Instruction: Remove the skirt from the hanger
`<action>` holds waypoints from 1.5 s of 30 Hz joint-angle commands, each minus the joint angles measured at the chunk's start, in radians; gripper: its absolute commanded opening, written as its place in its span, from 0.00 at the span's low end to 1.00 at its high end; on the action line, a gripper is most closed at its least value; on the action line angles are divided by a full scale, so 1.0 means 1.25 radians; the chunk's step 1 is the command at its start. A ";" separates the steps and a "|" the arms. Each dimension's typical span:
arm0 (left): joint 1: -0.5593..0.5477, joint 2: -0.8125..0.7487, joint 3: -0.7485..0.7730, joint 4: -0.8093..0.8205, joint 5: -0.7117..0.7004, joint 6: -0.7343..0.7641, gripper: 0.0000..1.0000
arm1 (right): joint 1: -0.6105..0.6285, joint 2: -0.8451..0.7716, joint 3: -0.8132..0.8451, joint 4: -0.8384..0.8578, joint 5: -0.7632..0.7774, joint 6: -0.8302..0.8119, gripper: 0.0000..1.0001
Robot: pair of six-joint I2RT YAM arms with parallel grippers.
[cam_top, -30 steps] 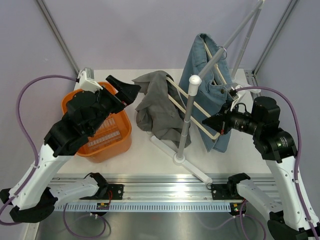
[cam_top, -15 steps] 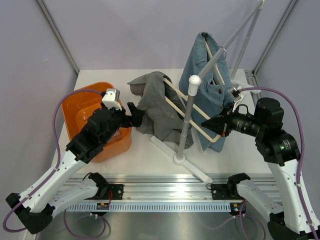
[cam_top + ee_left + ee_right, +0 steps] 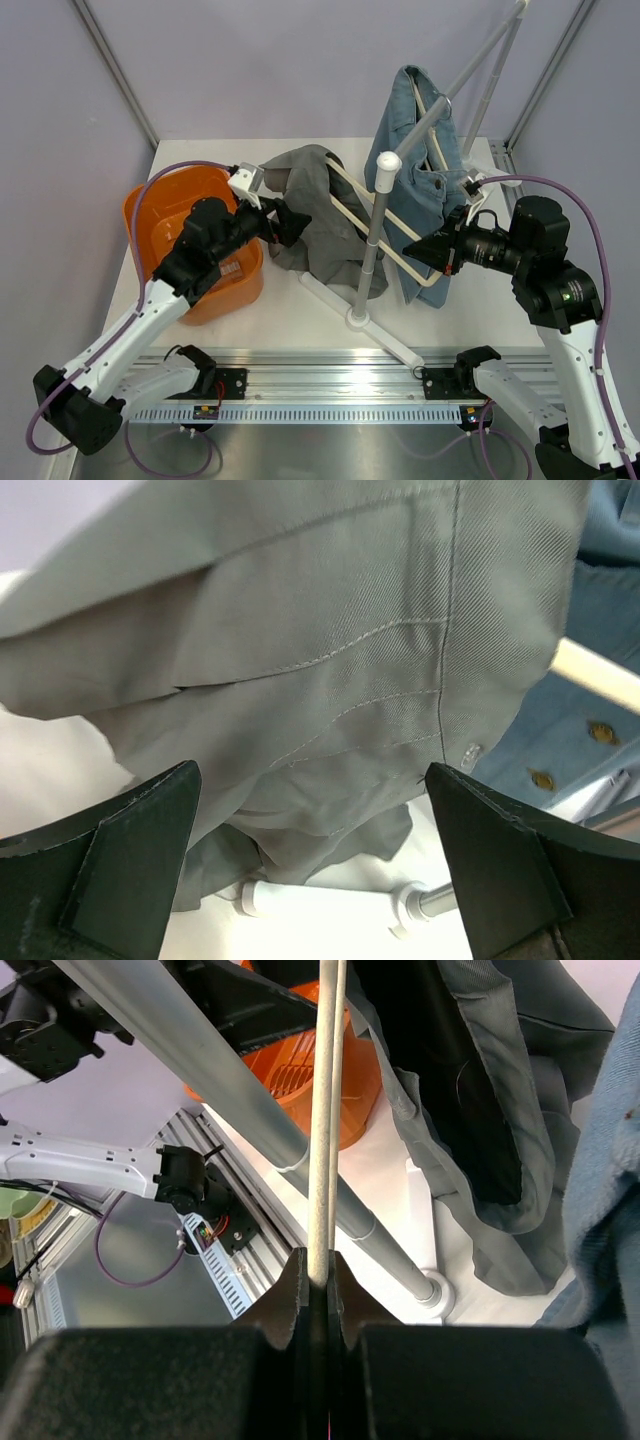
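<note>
Grey skirt (image 3: 322,215) draped over cream hanger (image 3: 404,262), frame centre, beside rack pole (image 3: 375,240). Right gripper (image 3: 426,251) jaws pinching hanger bar at its lower end, likely to steady it against pull. Left gripper (image 3: 287,224) jaws spread at skirt's left edge, lined up to grab, not clamped. Orange basket (image 3: 160,215) at left, probable drop spot.

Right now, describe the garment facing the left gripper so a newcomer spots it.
Start at the rack pole standing mid-table. Left of it, between pole and orange basket, a grey garment hangs on a cream hanger, just ahead of the open left gripper. Its only neighbour, right of the pole, is blue denim with buttons.
</note>
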State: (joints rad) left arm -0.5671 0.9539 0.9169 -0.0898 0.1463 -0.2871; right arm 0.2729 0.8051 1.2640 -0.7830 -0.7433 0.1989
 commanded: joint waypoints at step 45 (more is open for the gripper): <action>0.003 0.089 -0.072 0.304 0.078 -0.029 0.03 | 0.004 -0.053 0.015 0.099 -0.126 0.032 0.00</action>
State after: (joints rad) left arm -0.5625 1.0550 0.7815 0.2146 0.1650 -0.3317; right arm 0.2729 0.7635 1.2560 -0.7727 -0.8070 0.2405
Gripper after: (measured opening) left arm 0.334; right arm 0.060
